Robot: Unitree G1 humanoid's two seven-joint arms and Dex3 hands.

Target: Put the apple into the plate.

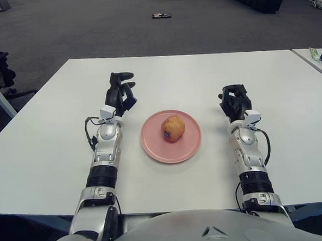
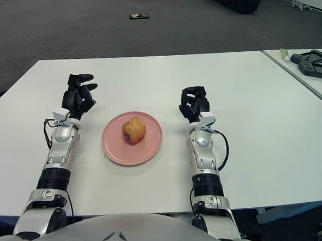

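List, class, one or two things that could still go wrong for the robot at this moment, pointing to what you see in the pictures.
1. The apple sits loose on the shallow pink plate; being round, it might roll off if the white table is jolted.
2. The left hand and the right hand flank the plate, neither holding anything; a careless arm move could knock the plate.

One apple [image 1: 173, 128], one pink plate [image 1: 154, 145], and one white table [image 1: 191, 75] under them. Two robot hands show: the left hand [image 1: 119, 94] and the right hand [image 1: 234, 102]. A second table's corner [image 1: 316, 62] shows at far right.
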